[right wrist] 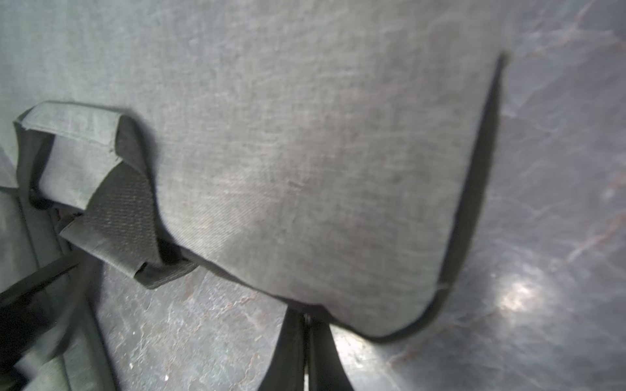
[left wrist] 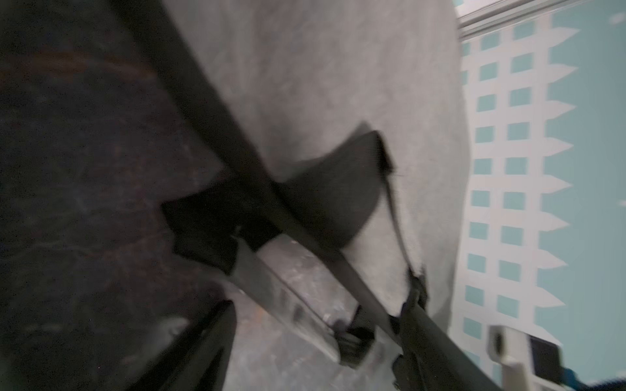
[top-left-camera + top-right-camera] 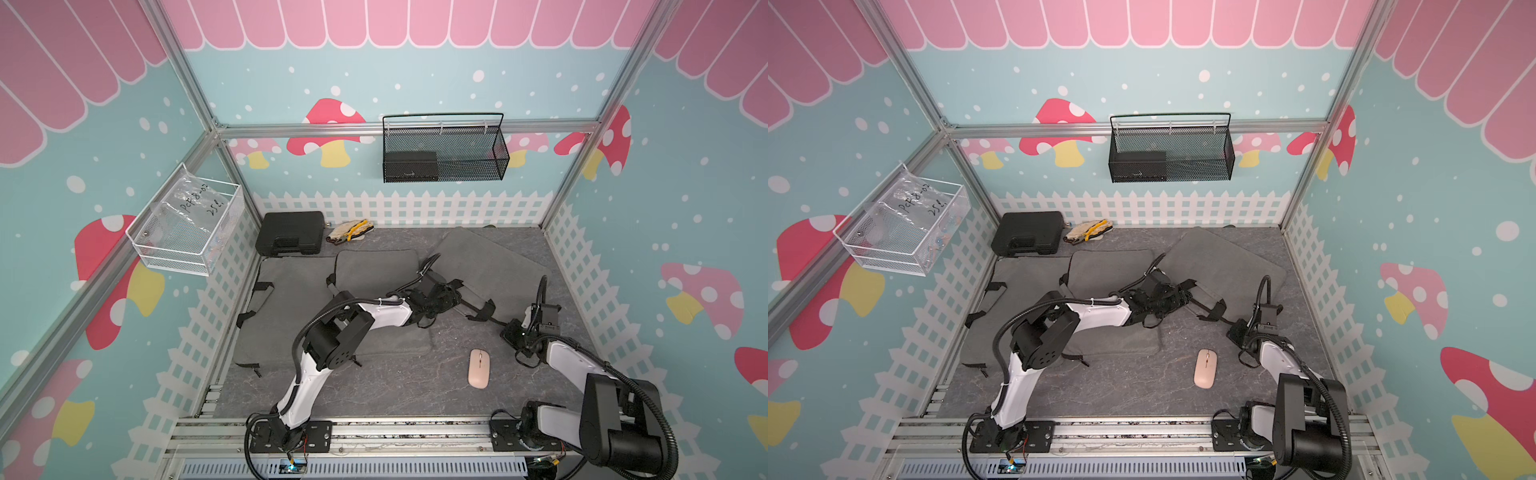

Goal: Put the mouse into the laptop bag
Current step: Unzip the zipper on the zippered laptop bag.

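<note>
The pink mouse (image 3: 478, 368) (image 3: 1205, 368) lies alone on the dark tabletop, in front of the bag, between the two arms. The grey laptop bag (image 3: 286, 307) (image 3: 1113, 270) lies opened out across the table, its right panel (image 3: 490, 266) tilted up. My left gripper (image 3: 451, 297) (image 2: 315, 338) hovers open over the bag's middle, with a black strap (image 2: 305, 237) crossing beside its jaws. My right gripper (image 3: 509, 332) (image 1: 306, 325) is shut on the near edge of the bag's (image 1: 305, 152) right panel.
A black hard case (image 3: 291, 239) and a pair of work gloves (image 3: 349, 230) sit at the back left. A black mesh basket (image 3: 444, 153) hangs on the back wall, a white wire basket (image 3: 187, 224) on the left wall.
</note>
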Controlling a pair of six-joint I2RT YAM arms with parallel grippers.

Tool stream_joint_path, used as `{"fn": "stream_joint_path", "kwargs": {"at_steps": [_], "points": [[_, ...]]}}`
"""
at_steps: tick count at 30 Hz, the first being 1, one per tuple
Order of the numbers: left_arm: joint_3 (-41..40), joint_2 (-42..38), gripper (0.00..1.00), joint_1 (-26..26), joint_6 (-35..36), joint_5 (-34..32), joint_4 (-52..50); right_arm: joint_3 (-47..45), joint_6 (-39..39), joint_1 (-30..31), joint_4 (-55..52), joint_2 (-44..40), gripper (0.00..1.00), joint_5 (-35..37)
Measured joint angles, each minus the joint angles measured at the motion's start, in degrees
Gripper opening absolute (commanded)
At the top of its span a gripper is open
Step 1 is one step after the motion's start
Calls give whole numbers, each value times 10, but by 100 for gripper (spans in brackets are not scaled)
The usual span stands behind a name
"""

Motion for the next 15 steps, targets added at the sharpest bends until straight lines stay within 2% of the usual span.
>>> {"fn": "stream_joint_path", "kwargs": {"at_steps": [1,3,6,9,15], "points": [[15,8,62,0,-3,-2,-2,-2,-1,0,0,-3,0,-2],[42,26,35,2,-6,-6,-11,-7,-8,0,-2,-10,0,-8],[73,59,9,3,-9,-7,-24,-6,-18,13,-9,-8,0,-13],[97,79,0,6,-7,-9,-27,-6,-17,45,-11,-5,0,-10],[107,83,0,14,-6,-11,-30,31,-3,131,-21,35,0,2]]}}
